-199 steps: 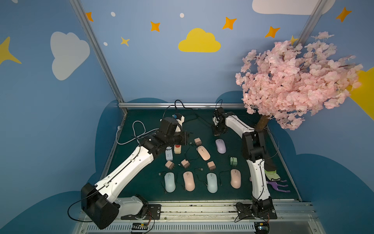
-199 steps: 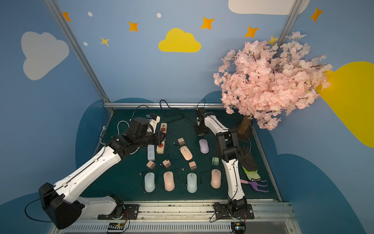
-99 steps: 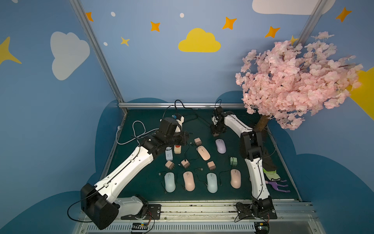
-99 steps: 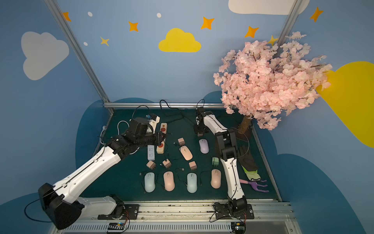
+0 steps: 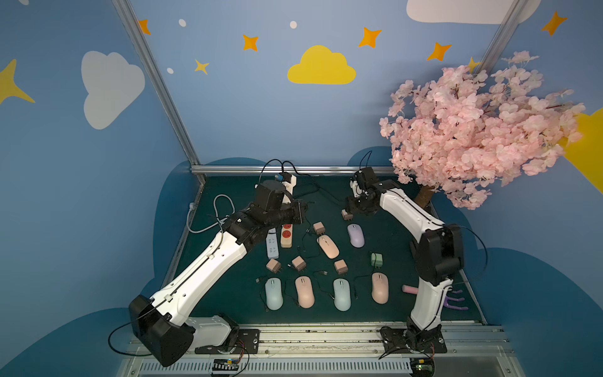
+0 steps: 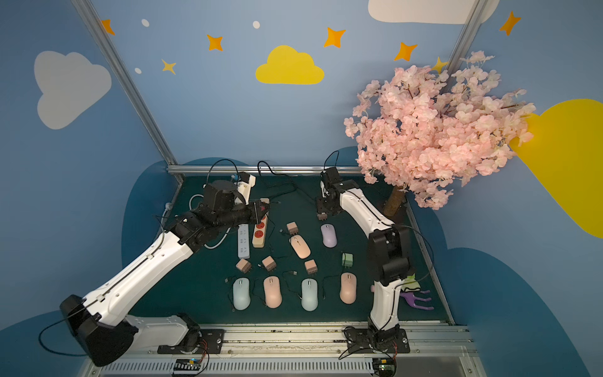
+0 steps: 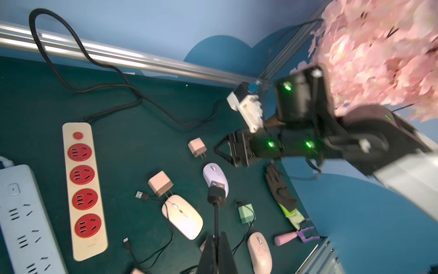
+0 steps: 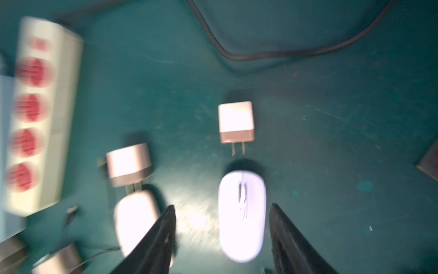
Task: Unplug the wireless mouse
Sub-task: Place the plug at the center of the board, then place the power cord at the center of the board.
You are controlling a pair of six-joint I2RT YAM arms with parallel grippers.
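Observation:
My left gripper (image 7: 216, 237) is shut on a thin black cable, and its black USB plug (image 7: 216, 192) sticks out free beyond the fingertips. In both top views that gripper (image 5: 302, 210) (image 6: 263, 209) hovers over the far end of the beige power strip. A lilac wireless mouse (image 5: 355, 235) (image 6: 329, 235) (image 7: 215, 176) (image 8: 241, 215) lies on the green mat. My right gripper (image 8: 222, 206) (image 5: 350, 212) stands open above it, holding nothing. A pink charger (image 8: 236, 122) (image 5: 346, 214) lies on the mat just beyond the mouse, prongs toward it.
A beige strip with red sockets (image 5: 286, 235) and a pale blue strip (image 5: 272, 246) lie left of centre. Several mice with cables line the front; pink chargers and a green charger (image 5: 376, 260) are scattered between. A cherry tree (image 5: 473, 130) overhangs the right rear.
My right gripper's jaws have widened and the pink charger now lies free on the mat under it. The left arm has risen a little with the cable in its grip.

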